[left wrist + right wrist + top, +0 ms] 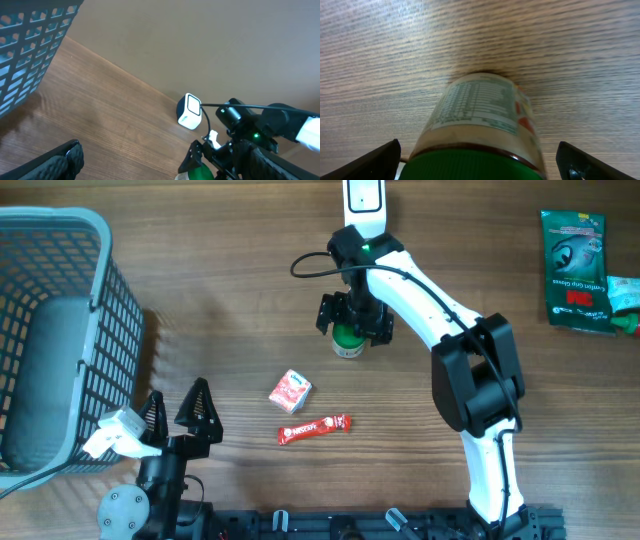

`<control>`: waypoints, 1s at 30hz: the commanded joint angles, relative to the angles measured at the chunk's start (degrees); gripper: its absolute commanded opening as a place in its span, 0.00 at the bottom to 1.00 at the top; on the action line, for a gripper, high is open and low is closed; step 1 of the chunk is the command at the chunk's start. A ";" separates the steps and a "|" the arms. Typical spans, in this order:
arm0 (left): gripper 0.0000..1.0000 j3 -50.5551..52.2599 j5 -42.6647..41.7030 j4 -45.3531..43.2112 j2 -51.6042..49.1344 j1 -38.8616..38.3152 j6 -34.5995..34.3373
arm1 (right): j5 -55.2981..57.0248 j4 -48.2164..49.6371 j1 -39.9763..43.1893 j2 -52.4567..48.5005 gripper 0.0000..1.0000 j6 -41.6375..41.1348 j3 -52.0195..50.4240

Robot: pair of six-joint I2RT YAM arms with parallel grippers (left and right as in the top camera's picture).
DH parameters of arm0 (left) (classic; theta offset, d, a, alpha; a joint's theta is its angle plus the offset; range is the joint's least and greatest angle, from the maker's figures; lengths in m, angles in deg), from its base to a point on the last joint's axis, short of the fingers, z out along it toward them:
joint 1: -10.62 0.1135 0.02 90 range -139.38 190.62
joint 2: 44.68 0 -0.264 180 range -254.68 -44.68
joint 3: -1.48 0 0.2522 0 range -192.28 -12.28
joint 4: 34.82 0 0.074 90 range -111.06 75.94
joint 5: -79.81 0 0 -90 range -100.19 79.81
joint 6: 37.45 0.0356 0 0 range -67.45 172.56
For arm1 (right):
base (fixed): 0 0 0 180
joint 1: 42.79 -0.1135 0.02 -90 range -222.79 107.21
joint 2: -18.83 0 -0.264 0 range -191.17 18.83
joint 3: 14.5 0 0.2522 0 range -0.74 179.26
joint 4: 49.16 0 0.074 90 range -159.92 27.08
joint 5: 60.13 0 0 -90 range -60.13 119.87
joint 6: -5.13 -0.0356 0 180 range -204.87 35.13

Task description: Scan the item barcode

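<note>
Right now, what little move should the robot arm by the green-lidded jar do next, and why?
Probably close the right gripper on the jar. Its jaws are open with the jar standing upright on the table between them, not yet gripped, and it likely must be lifted to show its label to the scanner.

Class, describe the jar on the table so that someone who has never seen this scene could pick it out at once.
Find the white arm reaching over the middle of the wooden table; its right gripper hangs open just above the jar. It stands upright, and unlike the flat red coffee stick and the small carton nearby, it is round with a green lid.
</note>
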 commanded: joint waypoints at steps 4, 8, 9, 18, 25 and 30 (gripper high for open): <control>1.00 0.33 -0.70 -0.13 0.20 -0.26 0.44 | -1.66 -0.07 -0.24 -3.48 0.92 1.20 -0.79; 1.00 0.33 -0.70 -0.13 0.20 -0.26 0.44 | 0.50 0.39 -0.68 -4.72 0.84 1.14 -0.79; 1.00 0.31 -0.70 -0.13 0.20 -0.26 0.44 | 2.54 0.52 -0.90 -4.72 0.79 0.61 -0.79; 1.00 0.33 -0.70 -0.11 0.20 -0.26 0.44 | 3.63 1.66 -0.81 -4.70 0.58 2.14 -0.28; 1.00 0.31 -0.70 -0.13 0.20 -0.26 0.44 | -7.85 -10.32 2.60 2.45 0.50 13.60 4.59; 1.00 0.33 -0.70 -0.13 0.20 -0.26 0.44 | -14.60 -22.82 4.87 11.89 0.48 22.51 4.52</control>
